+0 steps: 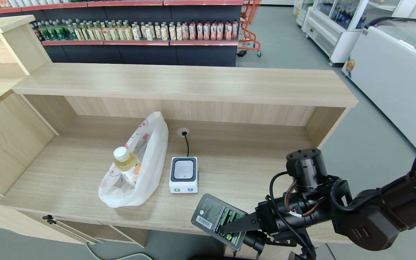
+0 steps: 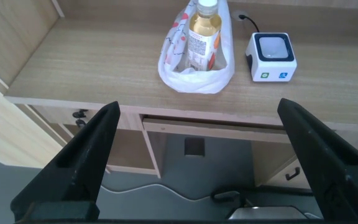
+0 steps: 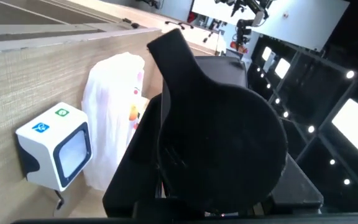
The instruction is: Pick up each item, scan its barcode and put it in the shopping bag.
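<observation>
A white shopping bag (image 1: 146, 162) lies on the wooden counter with a yellow-drink bottle (image 1: 125, 162) standing inside it. To its right sits the white barcode scanner (image 1: 183, 174), window facing up. My right gripper (image 1: 237, 225) is shut on a flat dark grey packet (image 1: 213, 216) with a white barcode label, held over the counter's front edge, in front and to the right of the scanner. In the right wrist view the gripper and packet (image 3: 222, 143) cover the middle of the picture, with the scanner (image 3: 58, 152) and bag (image 3: 114, 106) beyond. My left gripper (image 2: 199, 109) is open, in front of the counter and above its top, facing the bag (image 2: 197, 68) and scanner (image 2: 271, 56).
The counter (image 1: 237, 162) has a raised back ledge (image 1: 179, 83) and side walls at left and right. A black cable (image 1: 187, 144) runs from the scanner to a hole behind it. Drawers (image 2: 216, 134) sit under the front edge. Drink shelves and freezers stand beyond.
</observation>
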Tool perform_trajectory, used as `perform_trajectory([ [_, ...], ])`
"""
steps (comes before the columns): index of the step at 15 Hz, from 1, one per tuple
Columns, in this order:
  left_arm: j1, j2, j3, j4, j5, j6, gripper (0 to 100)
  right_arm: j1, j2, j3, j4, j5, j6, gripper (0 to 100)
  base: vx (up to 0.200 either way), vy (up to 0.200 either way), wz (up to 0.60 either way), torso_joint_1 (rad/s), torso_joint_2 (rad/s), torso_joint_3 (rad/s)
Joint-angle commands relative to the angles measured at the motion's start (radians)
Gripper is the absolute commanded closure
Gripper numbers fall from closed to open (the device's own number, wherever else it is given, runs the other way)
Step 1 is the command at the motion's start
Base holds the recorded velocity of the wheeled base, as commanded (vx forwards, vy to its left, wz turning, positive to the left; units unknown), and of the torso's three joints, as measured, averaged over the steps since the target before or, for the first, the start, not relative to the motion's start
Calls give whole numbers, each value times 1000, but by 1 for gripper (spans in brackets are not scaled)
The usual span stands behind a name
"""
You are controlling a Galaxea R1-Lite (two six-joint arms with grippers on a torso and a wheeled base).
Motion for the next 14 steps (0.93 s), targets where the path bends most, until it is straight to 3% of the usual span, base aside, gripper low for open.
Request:
perform_trajectory([
  [1, 0, 0, 0, 0, 0, 0, 0, 8, 36, -23, 0, 0, 2, 100, 0, 0, 0, 0, 0, 0],
  [7, 0, 0, 0, 0, 0, 0, 0, 3, 31, -55, 0, 43, 37, 100, 0, 0, 0, 0, 0, 0],
  [9, 0, 0, 0, 0, 0, 0, 0, -32, -87, -1, 8, 13, 220, 100, 0, 0, 0, 0, 0, 0],
  [11, 0, 0, 0, 0, 0, 0, 0, -124, -251, 155, -3, -93, 532, 100, 0, 0, 0, 0, 0, 0],
  [12, 0, 0, 0, 0, 0, 0, 0, -197, -366, 175, 12, -106, 617, 100, 0, 0, 0, 0, 0, 0],
  [14, 0, 0, 0, 0, 0, 0, 0, -418, -592, 209, 224, -144, 732, 100, 0, 0, 0, 0, 0, 0],
])
